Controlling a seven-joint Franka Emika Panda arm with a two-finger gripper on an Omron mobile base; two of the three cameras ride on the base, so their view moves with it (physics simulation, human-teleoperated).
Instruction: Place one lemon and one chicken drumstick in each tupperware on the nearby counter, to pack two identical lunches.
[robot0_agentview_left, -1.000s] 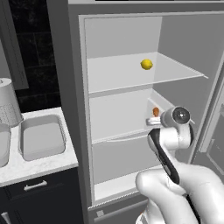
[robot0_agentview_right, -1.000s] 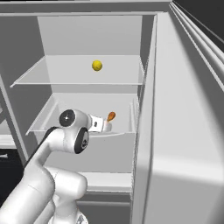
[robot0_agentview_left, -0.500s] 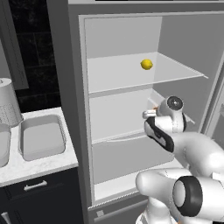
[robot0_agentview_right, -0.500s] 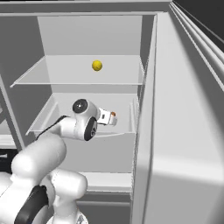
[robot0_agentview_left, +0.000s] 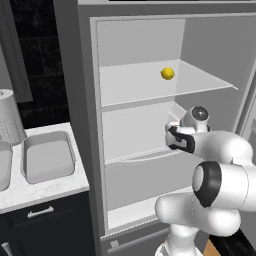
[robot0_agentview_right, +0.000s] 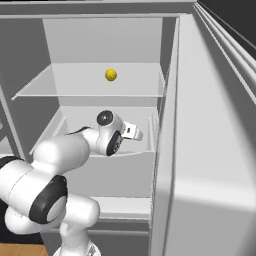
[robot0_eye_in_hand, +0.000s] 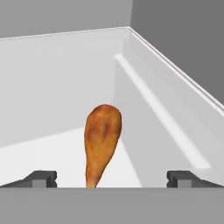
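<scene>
Since the earlier frame the arm has bent lower and reached deeper into the fridge, so the tool now sits inside the middle drawer. One chicken drumstick lies at the centre of the hand view, its thin end between the two widely spread fingertips, not gripped. One lemon rests on the upper fridge shelf, right of centre. At the left of the left base view, a grey tupperware stands on the white tabletop, beside a second container at the frame edge.
</scene>
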